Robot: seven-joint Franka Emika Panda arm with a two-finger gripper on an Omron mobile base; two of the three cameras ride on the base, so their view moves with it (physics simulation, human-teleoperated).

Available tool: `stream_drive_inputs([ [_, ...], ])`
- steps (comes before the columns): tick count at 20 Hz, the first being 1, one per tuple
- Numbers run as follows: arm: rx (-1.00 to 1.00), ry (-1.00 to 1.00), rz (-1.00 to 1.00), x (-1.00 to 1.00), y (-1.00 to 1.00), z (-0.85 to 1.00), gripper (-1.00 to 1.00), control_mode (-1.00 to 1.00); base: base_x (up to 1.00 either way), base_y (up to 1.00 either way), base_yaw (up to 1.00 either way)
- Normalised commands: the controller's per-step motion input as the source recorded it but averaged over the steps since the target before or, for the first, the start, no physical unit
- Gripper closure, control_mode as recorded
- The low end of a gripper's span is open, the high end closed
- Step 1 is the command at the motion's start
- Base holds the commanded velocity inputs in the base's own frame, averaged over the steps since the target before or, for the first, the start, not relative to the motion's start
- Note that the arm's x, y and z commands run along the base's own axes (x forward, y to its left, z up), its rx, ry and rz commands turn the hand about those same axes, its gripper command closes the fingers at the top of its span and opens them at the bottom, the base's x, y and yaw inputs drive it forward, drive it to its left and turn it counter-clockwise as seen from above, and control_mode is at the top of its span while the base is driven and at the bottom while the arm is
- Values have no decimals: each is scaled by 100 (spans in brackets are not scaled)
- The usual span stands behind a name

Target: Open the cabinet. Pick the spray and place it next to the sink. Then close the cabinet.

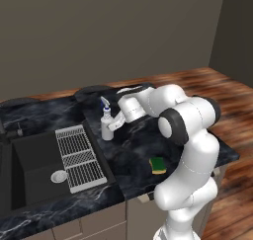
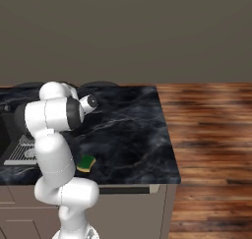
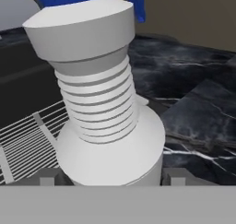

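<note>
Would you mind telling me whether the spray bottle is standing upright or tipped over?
Upright. The spray stands on its base on the counter beside the sink, nozzle uppermost, with the gripper at its body.

Arm rises from base at lower right of left base view, elbow bent high, forearm reaching left and slightly down. Wrist turned so hand lies roughly level, pointing left. Gripper (image 1: pixel 109 129) set around upper body of spray (image 1: pixel 106 122), one finger on each side, bottle upright between them. In hand view, finger tips (image 3: pixel 47 177) visible at either side of bottle's upper body; contact with bottle wall cannot be confirmed. In right base view, upper arm links folded over at left.
</note>
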Motion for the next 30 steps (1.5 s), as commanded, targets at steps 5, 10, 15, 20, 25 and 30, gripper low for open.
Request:
stream_drive_inputs([
  [5, 0, 0, 0, 0, 0, 0, -100, -100, 0, 0, 0],
  [10, 0, 0, 0, 0, 0, 0, -100, -100, 0, 0, 0],
  [15, 0, -1, 0, -7, 0, -6, -100, -100, 0, 0, 0],
  [20, 0, -8, 2, -12, 0, 3, -100, -100, 0, 0, 0],
  [25, 0, -7, 2, -14, 0, 28, -100, -100, 0, 0, 0],
  [30, 0, -2, 0, -18, -3, 19, -100, -100, 0, 0, 0],
])
